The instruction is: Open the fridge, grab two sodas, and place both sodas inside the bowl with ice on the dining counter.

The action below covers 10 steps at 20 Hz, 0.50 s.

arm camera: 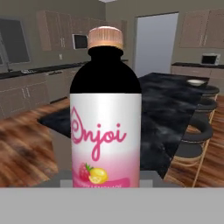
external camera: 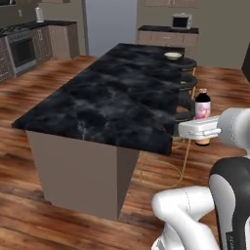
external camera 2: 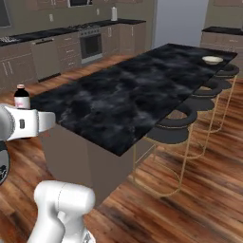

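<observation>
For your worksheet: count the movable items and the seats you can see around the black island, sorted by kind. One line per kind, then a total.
Bottles: 1, the pink-label bottle held in the hand
Bowls: 1, the cream bowl at the far end of the island
Stools: 4, black stools along one side
Total: 6

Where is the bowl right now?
The bowl sits at the far end of the dining counter, on its stool side, with the bottle held off the near end.
</observation>
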Motion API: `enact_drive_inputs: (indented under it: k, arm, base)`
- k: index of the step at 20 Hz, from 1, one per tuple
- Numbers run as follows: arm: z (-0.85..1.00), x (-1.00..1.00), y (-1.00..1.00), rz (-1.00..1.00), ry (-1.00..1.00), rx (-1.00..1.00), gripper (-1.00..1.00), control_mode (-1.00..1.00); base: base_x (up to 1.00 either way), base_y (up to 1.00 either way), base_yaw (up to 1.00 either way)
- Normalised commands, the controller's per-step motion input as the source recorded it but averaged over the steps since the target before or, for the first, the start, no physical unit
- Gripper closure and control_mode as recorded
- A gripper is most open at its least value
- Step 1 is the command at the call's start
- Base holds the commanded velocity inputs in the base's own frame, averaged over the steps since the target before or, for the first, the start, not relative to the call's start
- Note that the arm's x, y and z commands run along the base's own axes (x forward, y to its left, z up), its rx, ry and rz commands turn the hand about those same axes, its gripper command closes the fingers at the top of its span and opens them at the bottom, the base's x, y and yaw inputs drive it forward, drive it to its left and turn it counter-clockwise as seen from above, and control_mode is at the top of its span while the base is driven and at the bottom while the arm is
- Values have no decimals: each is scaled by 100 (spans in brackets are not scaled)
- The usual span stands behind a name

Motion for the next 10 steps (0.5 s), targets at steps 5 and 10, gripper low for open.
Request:
enact_drive_inputs:
  k: [5,10]
  arm:
    - [0,0,0,0,0,0,100,100]
    - [0,0,0,0,0,0,100,100]
  base:
    - [34,-100,17]
    - [34,-100,18]
